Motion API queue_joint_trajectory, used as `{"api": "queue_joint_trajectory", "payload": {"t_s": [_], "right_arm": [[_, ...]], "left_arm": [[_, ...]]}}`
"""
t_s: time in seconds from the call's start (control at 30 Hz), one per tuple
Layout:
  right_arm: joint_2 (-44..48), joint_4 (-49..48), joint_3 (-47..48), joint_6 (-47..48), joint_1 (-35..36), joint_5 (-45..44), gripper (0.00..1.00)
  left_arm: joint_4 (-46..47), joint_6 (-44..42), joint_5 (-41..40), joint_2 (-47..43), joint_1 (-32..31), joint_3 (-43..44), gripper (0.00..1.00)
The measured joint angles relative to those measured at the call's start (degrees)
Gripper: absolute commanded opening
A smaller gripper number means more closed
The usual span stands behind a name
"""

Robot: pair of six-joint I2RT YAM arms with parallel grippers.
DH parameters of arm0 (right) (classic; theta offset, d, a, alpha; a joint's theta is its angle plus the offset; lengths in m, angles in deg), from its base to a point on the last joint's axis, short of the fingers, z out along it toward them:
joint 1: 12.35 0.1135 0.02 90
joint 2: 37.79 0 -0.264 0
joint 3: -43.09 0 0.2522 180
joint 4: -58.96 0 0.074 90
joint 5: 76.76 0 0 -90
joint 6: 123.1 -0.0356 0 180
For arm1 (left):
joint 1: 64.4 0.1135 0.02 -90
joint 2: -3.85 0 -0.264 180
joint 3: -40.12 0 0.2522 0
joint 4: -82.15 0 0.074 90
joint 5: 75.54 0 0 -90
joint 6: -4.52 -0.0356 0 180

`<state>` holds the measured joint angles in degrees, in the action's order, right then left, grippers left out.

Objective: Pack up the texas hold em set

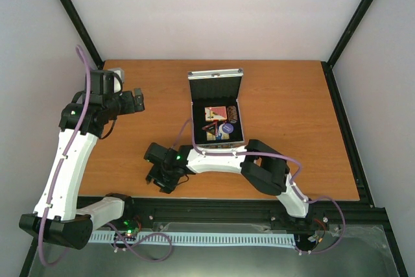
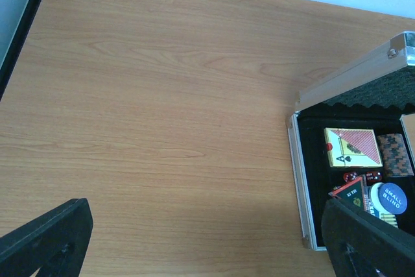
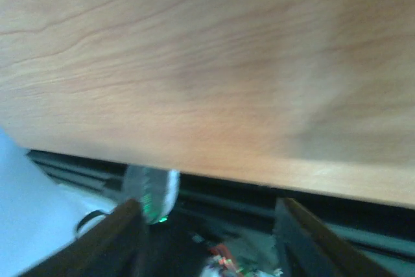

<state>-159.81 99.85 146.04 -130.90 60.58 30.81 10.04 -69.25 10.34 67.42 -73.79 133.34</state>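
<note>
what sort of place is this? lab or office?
Most likely a lab robot cell: plain white panels in black frame posts enclose a wooden table, with the left arm and right arm bolted to a rail at its near edge.

1. We read "SMALL BLIND" in white capitals on the round blue disc (image 2: 392,199), at the lower right of the left wrist view, lying inside the open case (image 2: 297,180).
2. We record a black spade sign on the yellow-bordered card deck (image 2: 353,147), right of centre in the same view. No lettering on it is legible.
3. We note pale characters on the red-edged dark piece (image 2: 348,194), just left of the disc. They are too small to make out.
4. In the top external view, the print on the case contents is too small to read.
5. In the right wrist view, which is blurred, we read nothing.
</note>
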Motion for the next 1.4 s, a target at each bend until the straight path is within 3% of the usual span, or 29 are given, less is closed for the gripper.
{"api": "queue_joint_trajectory", "payload": {"t_s": [0.13, 0.33, 0.73, 0.9, 1.07, 1.4], "right_arm": [[-0.09, 0.22, 3.69, 1.73, 0.46, 1.03, 0.85], [-4.79, -0.9, 10.84, 1.36, 1.7, 2.91, 0.85], [-11.63, -4.28, 11.98, -1.81, 3.13, 7.08, 0.79], [-14.38, -3.1, 18.4, -1.44, 2.54, 7.56, 0.78], [-15.96, -1.42, 21.75, -0.07, 2.25, 8.02, 0.85], [-21.73, 4.81, 29.77, 6.47, 3.06, 13.16, 0.9]], "left_arm": [[0.0, 0.0, -0.81, 0.0, 0.0, 0.0, 1.0], [-0.09, -0.5, -3.19, 0.0, 0.0, 0.0, 1.0], [-0.44, -2.45, -5.31, 1.33, 0.0, -0.04, 1.0], [-0.44, -2.78, -5.42, 2.16, 0.0, -0.04, 1.0], [-0.44, -2.8, -5.53, 2.25, 0.0, -0.04, 1.0], [0.28, -2.01, -5.11, 1.92, 0.0, -0.04, 1.0]]}}
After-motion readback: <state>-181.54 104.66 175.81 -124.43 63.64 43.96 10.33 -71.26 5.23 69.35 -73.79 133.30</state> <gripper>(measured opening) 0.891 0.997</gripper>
